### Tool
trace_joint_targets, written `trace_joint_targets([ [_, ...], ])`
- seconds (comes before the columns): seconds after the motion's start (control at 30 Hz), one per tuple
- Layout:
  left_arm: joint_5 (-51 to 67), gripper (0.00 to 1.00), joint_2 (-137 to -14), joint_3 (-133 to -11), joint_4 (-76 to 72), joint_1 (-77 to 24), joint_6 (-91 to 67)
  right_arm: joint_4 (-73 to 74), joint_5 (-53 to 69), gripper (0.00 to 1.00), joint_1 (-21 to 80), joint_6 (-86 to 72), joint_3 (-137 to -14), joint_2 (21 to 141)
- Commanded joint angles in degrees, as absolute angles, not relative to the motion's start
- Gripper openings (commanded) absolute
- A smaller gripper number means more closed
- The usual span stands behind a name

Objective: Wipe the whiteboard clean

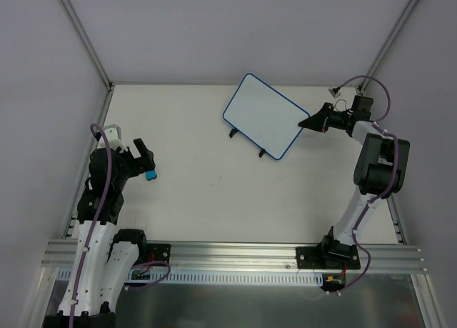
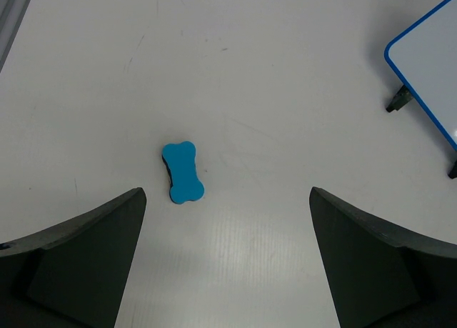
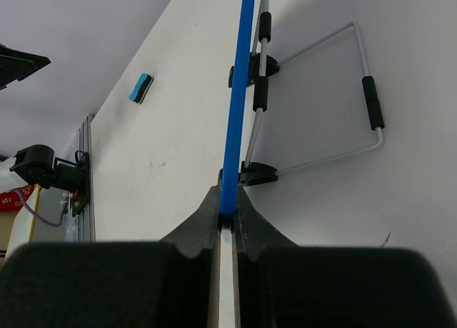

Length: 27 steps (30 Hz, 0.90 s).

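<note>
We see a white whiteboard (image 1: 264,121) edged in blue, on a silver wire stand (image 3: 370,103) with black sleeves. The eraser (image 2: 183,172) is bright blue over a black layer, and the table (image 1: 207,199) is plain off-white with faint grey scuffs. The left gripper (image 2: 226,192) is charcoal black.

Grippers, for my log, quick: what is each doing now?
Left gripper: open, empty, near the eraser.
Right gripper: shut on the whiteboard edge.

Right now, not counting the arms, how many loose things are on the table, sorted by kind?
whiteboard: 1
blue eraser: 1
Total: 2
</note>
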State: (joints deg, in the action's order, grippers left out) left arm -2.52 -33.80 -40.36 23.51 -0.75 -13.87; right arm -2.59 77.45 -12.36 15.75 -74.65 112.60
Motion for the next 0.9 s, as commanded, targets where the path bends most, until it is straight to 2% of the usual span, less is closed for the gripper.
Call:
trace_joint_targets([
  [0.0, -2.5, 0.99, -33.7, -40.2, 23.9, -1.1, -12.6, -4.2, 82.8, 0.01, -12.9, 17.6, -75.9, 112.4],
  [0.23, -2.3, 0.99, -33.7, -40.2, 23.9, -1.1, -12.5, -3.9, 82.0, 0.23, -12.9, 17.5, -75.6, 112.8],
  [0.33, -2.2, 0.99, -33.7, -40.2, 23.9, -1.1, -12.5, -3.3, 81.5, 0.25, -12.9, 17.9, -75.6, 112.0],
  [0.43, -2.3, 0.99, -33.7, -40.1, 24.0, -1.1, -12.5, -2.5, 80.3, 0.39, -12.9, 18.6, -75.8, 111.3],
  [0.53, -2.3, 0.99, -33.6, -40.1, 24.0, -1.1, -12.4, -1.9, 79.2, 0.44, -13.0, 19.1, -75.7, 111.0],
  [0.63, -2.3, 0.99, -33.6, -40.1, 24.0, -1.1, -12.4, -1.5, 77.7, 0.6, -13.6, 19.5, -75.0, 110.6],
  [0.7, -2.3, 0.99, -33.5, -40.1, 24.0, -1.1, -12.4, -1.4, 76.4, 0.68, -14.5, 19.9, -74.3, 109.5],
  [0.73, -2.3, 0.99, -33.5, -40.1, 24.0, -1.1, -12.5, -1.4, 73.9, 0.77, -14.8, 19.9, -73.3, 109.0],
  [0.87, -2.1, 0.99, -33.4, -40.2, 24.0, -1.1, -12.6, -0.5, 67.7, 0.95, -16.1, 20.3, -71.3, 104.7],
])
